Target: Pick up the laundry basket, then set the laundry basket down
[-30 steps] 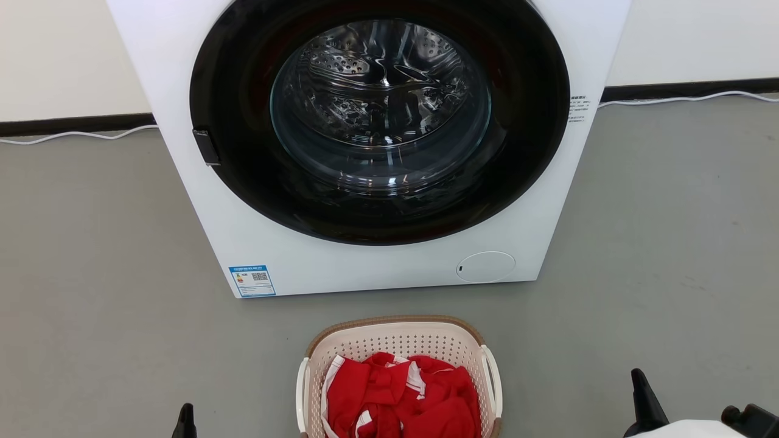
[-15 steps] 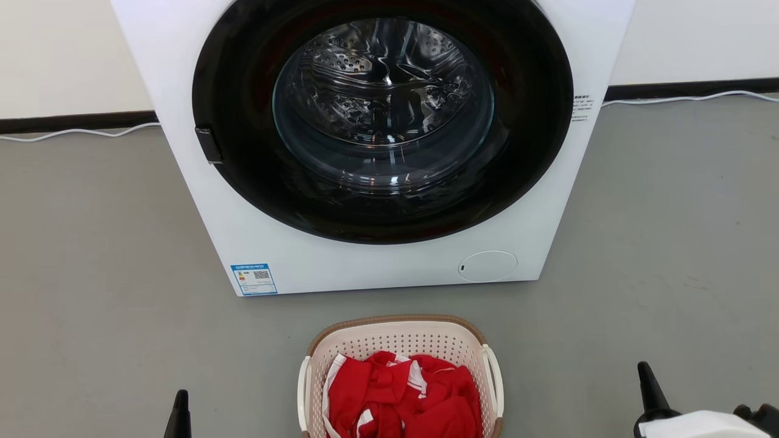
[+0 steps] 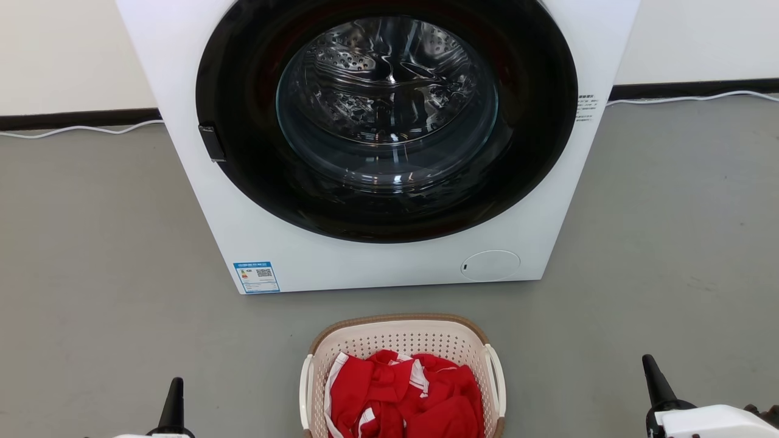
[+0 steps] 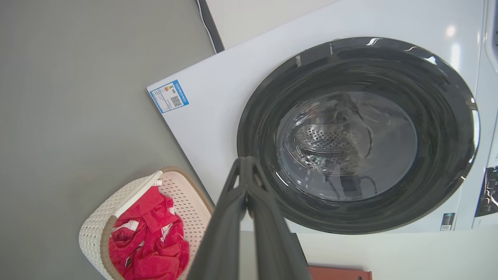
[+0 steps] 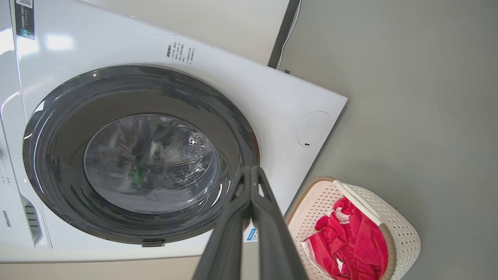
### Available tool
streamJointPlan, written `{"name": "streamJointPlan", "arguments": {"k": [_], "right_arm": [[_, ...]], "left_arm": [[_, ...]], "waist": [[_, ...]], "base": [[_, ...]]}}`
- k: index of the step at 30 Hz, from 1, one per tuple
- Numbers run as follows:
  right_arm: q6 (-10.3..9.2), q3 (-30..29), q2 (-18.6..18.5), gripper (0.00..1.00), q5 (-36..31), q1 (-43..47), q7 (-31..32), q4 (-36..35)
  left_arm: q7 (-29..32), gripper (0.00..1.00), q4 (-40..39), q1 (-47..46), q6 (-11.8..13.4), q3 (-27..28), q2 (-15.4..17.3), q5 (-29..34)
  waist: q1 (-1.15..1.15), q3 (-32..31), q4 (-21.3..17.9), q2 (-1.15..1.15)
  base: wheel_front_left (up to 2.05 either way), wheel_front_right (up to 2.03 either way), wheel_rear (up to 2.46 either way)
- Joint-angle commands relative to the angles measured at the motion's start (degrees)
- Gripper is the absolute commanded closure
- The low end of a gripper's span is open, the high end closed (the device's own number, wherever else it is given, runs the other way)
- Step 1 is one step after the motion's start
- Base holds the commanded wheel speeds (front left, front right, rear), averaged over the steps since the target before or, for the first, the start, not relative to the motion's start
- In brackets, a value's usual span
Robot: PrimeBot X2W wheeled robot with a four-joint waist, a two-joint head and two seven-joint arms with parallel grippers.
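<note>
On the left gripper [image 4: 246,167], two long fingers [image 4: 229,233] are noted: dark grey, matte, tapered to narrow tips, each with a slim triangular cut-out near the tip. The same build is recorded on the right gripper [image 5: 253,173]. In the head view, a dark pointed fingertip [image 3: 652,377] is seen above a glossy white wrist casing [image 3: 712,421] with rounded edges.

Lighting: bright, even, diffuse; source probably overhead. Shadows: soft, faint on grey floor [image 3: 91,274]. Glare: white hotspots on washing machine [image 5: 272,101] panel, streaked reflections in door glass [image 3: 389,103]. Wrist views: wide-angle bending of straight edges toward the margins. Head view: sharp throughout.
</note>
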Motion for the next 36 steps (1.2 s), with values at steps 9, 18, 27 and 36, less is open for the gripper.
{"name": "streamJointPlan", "arguments": {"k": [9, 18, 27, 36], "right_arm": [[0.14, -0.2, -1.0, 1.0, 7.1, -3.1, 1.9, -2.6], [0.14, -1.0, -1.1, 1.0, 13.0, -3.4, 3.4, -3.4], [0.13, -1.8, -1.1, 1.0, 18.0, -3.7, 4.7, -4.0], [0.13, -1.8, -1.1, 1.0, 17.9, -3.7, 4.8, -4.0]], "left_arm": [[1.8, 1.0, -1.2, -4.4, -1.0, 2.8, 0.9, -6.7], [3.4, 1.0, -1.1, -5.6, -1.5, 3.9, 1.0, -12.5], [4.7, 1.0, -1.1, -6.6, -1.9, 4.8, 1.0, -17.4], [4.8, 1.0, -1.1, -6.6, -1.9, 4.9, 0.9, -17.3]], "waist": [[0.0, 0.1, 0.2, 0.0], [0.0, 0.2, 0.5, 0.0], [0.0, 0.3, 0.6, 0.0], [0.0, 0.3, 0.6, 0.0]], "base": [[0.0, 0.0, 0.0], [0.0, 0.0, 0.0], [0.0, 0.0, 0.0], [0.0, 0.0, 0.0]]}}
